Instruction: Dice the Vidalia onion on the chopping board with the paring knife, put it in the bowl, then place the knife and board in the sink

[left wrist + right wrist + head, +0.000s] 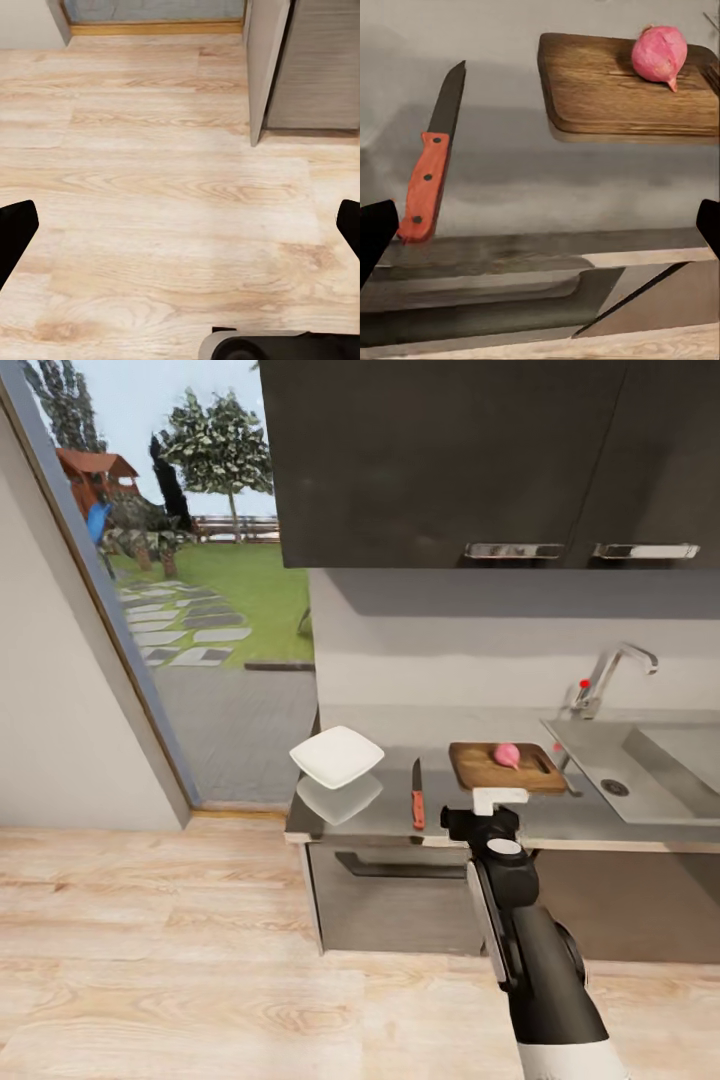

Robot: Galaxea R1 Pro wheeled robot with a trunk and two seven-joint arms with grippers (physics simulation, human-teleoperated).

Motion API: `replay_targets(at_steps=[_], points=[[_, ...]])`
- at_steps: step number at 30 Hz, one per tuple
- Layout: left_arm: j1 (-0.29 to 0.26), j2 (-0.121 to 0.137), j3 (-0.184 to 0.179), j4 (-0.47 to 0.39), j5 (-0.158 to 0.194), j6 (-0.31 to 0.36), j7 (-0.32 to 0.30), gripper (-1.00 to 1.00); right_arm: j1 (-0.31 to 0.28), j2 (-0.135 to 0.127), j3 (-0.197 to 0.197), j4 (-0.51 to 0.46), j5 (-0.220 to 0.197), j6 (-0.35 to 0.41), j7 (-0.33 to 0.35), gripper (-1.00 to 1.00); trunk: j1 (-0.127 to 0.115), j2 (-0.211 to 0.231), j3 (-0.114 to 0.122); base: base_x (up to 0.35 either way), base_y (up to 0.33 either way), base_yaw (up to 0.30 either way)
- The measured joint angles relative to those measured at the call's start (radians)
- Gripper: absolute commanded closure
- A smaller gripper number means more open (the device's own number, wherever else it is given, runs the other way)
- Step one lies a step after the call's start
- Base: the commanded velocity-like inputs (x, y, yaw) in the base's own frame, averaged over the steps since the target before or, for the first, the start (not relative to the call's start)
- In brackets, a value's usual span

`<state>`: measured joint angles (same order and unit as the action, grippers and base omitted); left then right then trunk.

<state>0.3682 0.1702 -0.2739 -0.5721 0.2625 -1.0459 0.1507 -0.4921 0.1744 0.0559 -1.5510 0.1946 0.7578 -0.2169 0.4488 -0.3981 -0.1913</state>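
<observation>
The grey tabletop (400,815) runs along the wall under dark upper cabinets (450,460), with the sink (650,765) set into it at the right and a chrome tap (610,675) with a red-tipped lever behind the basin. The Vidalia onion (507,755) – pinkish-red here – lies whole on the dark wooden chopping board (500,768), which sits on the tabletop just left of the sink. In the right wrist view the onion (658,54) rests near the board's far corner, and the board (615,94) is otherwise bare.

The paring knife (417,796) lies flat on the tabletop left of the board, apart from it, its reddish handle toward the front edge and its dark blade pointing at the wall; the right wrist view shows the knife (431,161) close below the camera. The white square bowl (337,755) stands at the left end of the tabletop, near the open doorway to the garden.

The right tool (497,798) hangs in front of the tabletop edge, between knife and board – its fingertips (376,229) stand wide apart, holding nothing. The left tool (180,232) is likewise spread open and empty, above the light wood floor (150,187).
</observation>
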Motion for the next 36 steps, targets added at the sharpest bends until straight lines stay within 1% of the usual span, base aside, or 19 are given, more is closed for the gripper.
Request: replay_targets(at_steps=[1,2,4,5,12,19,22,26,32,36], points=[[0.0,0.0,0.0,0.0,0.0,0.0,0.0,-1.0,-0.001,0.0,0.001,0.004,-0.017,0.0,0.0,-1.0,0.0,0.0,0.0,0.314,0.0,0.0],[0.0,0.0,0.0,0.0,0.0,0.0,0.0,-1.0,-0.001,0.0,0.003,0.009,-0.046,0.0,-0.001,-1.0,0.0,0.0,0.0,0.315,0.018,0.0],[0.0,0.0,0.0,0.0,0.0,0.0,0.0,-1.0,-0.002,0.0,0.006,0.017,-0.088,-0.001,-0.001,-1.0,0.0,0.0,0.0,0.289,0.118,0.0],[0.0,0.0,0.0,0.001,0.0,0.0,0.0,-1.0,-0.002,0.0,0.007,0.018,-0.093,-0.001,-0.001,-1.0,0.0,0.0,0.0,0.274,0.147,0.0],[0.0,0.0,0.0,0.002,0.0,0.0,0.0,-1.0,-0.002,0.0,0.006,0.024,-0.102,-0.025,0.0,-1.0,0.0,0.0,0.0,0.206,0.135,0.0],[0.0,0.0,0.0,0.003,0.0,0.0,0.0,-1.0,-0.002,0.0,0.007,0.078,-0.104,-0.042,0.001,-1.0,0.001,0.0,0.0,0.029,0.015,0.0],[0.0,0.0,0.0,0.005,0.0,0.0,0.0,-1.0,-0.002,0.0,0.007,0.124,-0.104,-0.094,0.001,-1.0,0.001,0.0,0.0,0.003,0.001,0.0],[0.0,0.0,0.0,0.005,0.0,0.0,0.0,-1.0,-0.003,0.0,0.007,0.168,-0.105,-0.12,0.002,-1.0,0.001,0.0,0.0,0.0,0.0,0.0],[0.0,0.0,0.0,0.015,0.0,0.0,0.0,-1.0,-0.003,0.0,0.006,0.193,-0.116,-0.165,0.003,-1.0,0.001,0.0,0.0,0.0,0.0,0.0],[0.0,-0.001,0.0,0.018,0.0,0.0,0.0,-1.0,-0.003,0.0,0.006,0.197,-0.125,-0.176,0.005,-1.0,0.001,0.0,0.0,0.004,0.001,0.0]])
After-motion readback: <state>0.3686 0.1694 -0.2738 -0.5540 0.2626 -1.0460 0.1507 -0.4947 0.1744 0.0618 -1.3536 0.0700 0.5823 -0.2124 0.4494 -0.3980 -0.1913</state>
